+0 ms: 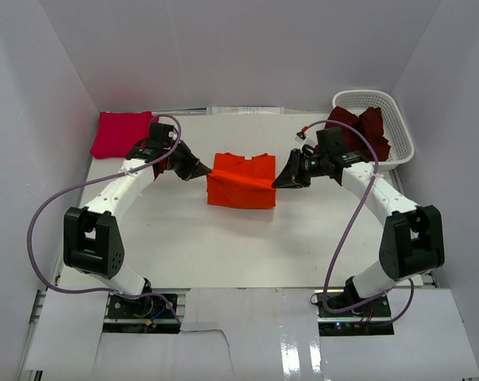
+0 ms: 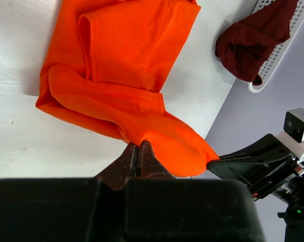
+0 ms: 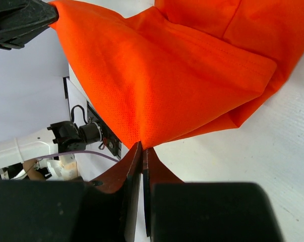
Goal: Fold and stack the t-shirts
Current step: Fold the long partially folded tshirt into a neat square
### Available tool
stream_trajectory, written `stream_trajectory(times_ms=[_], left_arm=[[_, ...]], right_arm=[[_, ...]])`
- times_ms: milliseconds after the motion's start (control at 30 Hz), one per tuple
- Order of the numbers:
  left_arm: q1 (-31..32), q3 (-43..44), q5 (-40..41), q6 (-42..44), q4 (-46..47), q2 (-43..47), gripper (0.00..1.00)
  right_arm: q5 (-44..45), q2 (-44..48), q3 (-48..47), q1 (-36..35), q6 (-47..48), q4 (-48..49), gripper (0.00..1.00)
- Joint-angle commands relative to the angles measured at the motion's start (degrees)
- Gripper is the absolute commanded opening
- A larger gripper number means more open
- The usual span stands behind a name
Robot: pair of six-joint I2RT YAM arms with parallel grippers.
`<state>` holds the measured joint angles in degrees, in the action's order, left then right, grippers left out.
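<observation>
Container: white lattice basket (image 1: 403,136) at the far right corner of the worktop (image 1: 223,246). It holds the maroon t-shirt (image 1: 365,127), crumpled, with one part hanging over the rim.

Orange t-shirt (image 1: 241,186): partly folded, lying mid-worktop between the two arms.
- Left claw (image 1: 206,171): fingers pressed together, pinching the shirt's left edge.
- Right claw (image 1: 276,182): likewise closed tight, on the shirt's right edge.
- Wrist views show a fold of orange cloth stretched from one claw to the other, while the rest of the shirt lies flat on the surface.

Magenta t-shirt (image 1: 120,133): folded at the far left corner, well apart from the orange one.

Surface: white worktop, matte. Plain white walls stand on three sides. A purple cable (image 1: 44,214) loops from each arm down to its base.
</observation>
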<state>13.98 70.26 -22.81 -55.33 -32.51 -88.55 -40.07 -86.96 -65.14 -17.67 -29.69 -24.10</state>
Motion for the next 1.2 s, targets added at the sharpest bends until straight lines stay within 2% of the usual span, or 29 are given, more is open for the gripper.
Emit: stream_trajectory(times_ms=[0, 433, 700, 1167], left_arm=[[-0.5, 4.6, -0.5, 0.9, 1.7, -2.4, 0.0], [-1.6, 16.0, -0.4, 1.3, 2.3, -14.5, 0.0], [-3.2, 23.8, -1.0, 1.6, 2.2, -22.8, 0.0], [-3.3, 46.0, -1.4, 1.3, 4.2, -43.5, 0.0]], right_arm=[[-1.1, -1.9, -3.9, 0.4, 1.0, -0.2, 0.08], [-0.6, -13.1, -15.7, 3.8, 1.8, 0.0, 0.09], [-1.6, -23.3, -25.1, 5.5, 1.7, 0.2, 0.09], [-2.3, -42.2, -45.8, 7.5, -0.8, 1.9, 0.11]])
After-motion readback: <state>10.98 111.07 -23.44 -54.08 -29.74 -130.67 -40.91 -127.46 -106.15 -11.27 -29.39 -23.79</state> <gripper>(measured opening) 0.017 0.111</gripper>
